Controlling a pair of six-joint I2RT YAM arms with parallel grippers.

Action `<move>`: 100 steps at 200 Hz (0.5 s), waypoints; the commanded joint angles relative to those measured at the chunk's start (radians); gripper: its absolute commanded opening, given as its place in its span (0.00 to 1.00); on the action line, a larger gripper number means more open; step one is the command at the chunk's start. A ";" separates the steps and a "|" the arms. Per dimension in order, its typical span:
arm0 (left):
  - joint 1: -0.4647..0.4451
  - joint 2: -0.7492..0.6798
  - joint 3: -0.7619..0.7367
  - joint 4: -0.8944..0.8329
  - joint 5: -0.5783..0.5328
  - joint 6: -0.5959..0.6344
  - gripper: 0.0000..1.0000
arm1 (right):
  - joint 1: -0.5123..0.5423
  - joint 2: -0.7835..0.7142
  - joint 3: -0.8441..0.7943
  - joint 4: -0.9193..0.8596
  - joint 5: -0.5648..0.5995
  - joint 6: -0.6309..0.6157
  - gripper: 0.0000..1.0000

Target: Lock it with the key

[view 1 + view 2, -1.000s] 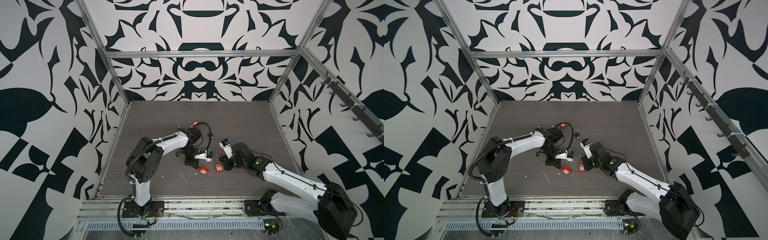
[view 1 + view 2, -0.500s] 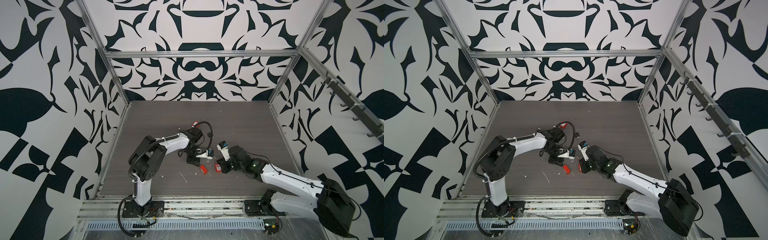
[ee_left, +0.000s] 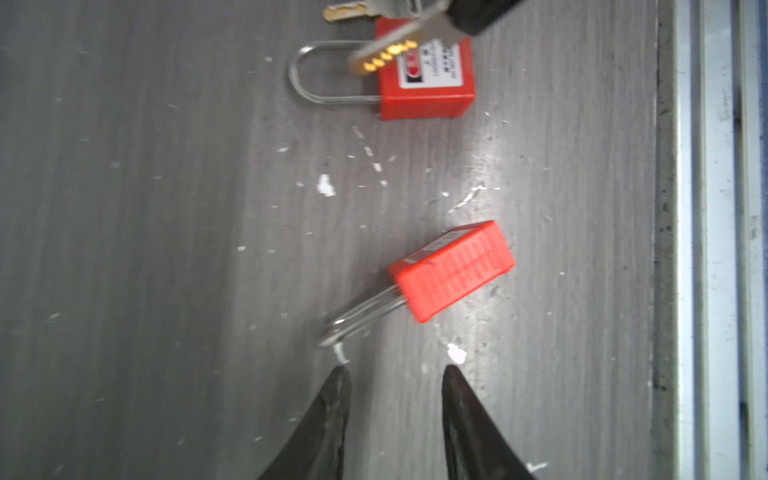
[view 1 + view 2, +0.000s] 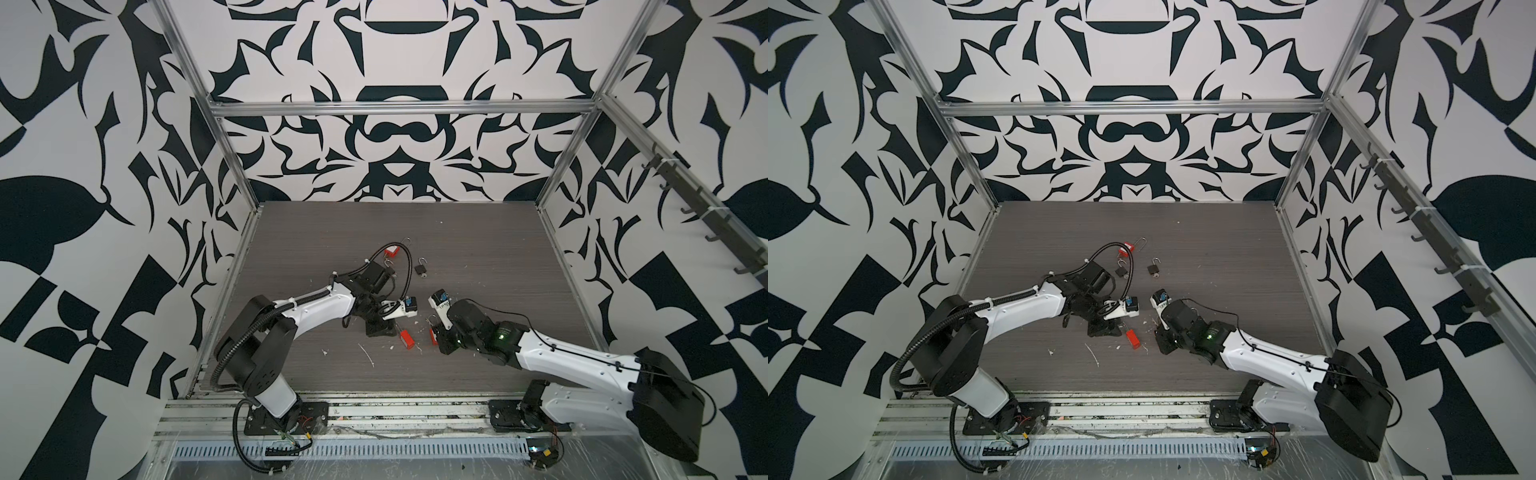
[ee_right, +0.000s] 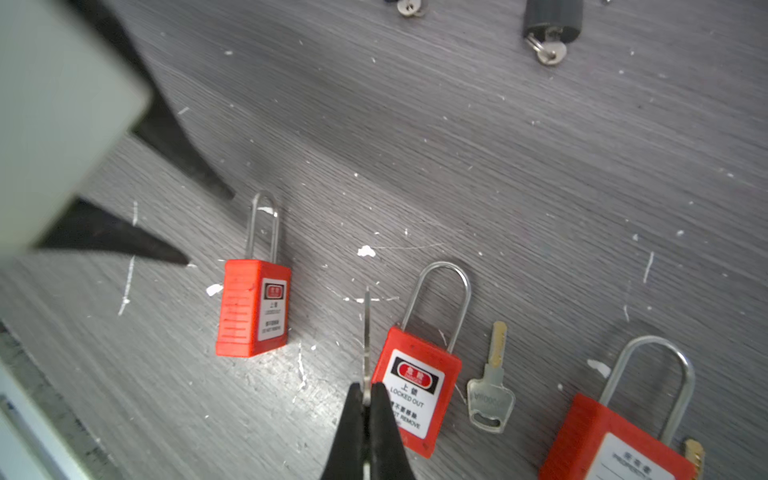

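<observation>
The left jaws were shut a second ago. They now stand partly open and hold nothing. Just ahead of their tips, apart from them, the tipped padlock point(image 3: 452, 271) lies on its narrow edge on the table point(image 3: 166, 249), with its shackle end toward the tips. In a top view the tipped padlock point(image 4: 407, 339) is a thin red sliver, where a second ago it looked broader. I read this as a let-go or a slipped pick. Nothing steadies this lock, and I cannot tell whether its shackle is seated.

Further right, the right jaws are pinched on the key point(image 5: 366, 332), as they were a second ago, with the blade pointing straight out past their tips. Just beside the blade lies the flat padlock point(image 5: 417, 384), label up, with a spare key point(image 5: 491, 386) on the table at its far side.

The right wrist view shows the held key edge-on, as a thin line. The left wrist view shows the key point(image 3: 384, 56) flat-on, teeth visible, across the spot where the flat padlock's shackle meets its body; whether they touch I cannot tell. The right wrist view shows a third red padlock point(image 5: 615, 444) and a black padlock point(image 5: 552, 18) well beyond the tips.
</observation>
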 commanded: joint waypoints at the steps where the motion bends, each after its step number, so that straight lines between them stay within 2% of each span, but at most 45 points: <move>1: -0.038 0.009 -0.009 0.017 -0.042 -0.067 0.40 | 0.005 -0.012 0.046 0.007 0.065 0.016 0.00; 31: -0.082 0.044 0.003 0.042 -0.093 -0.096 0.40 | 0.004 -0.054 0.027 0.008 0.114 0.033 0.00; 62: -0.112 0.087 0.050 0.054 -0.117 -0.137 0.39 | 0.005 -0.175 -0.014 -0.010 0.240 0.057 0.00; 100: -0.160 0.140 0.101 0.064 -0.155 -0.155 0.39 | 0.005 -0.251 -0.057 -0.014 0.272 0.066 0.00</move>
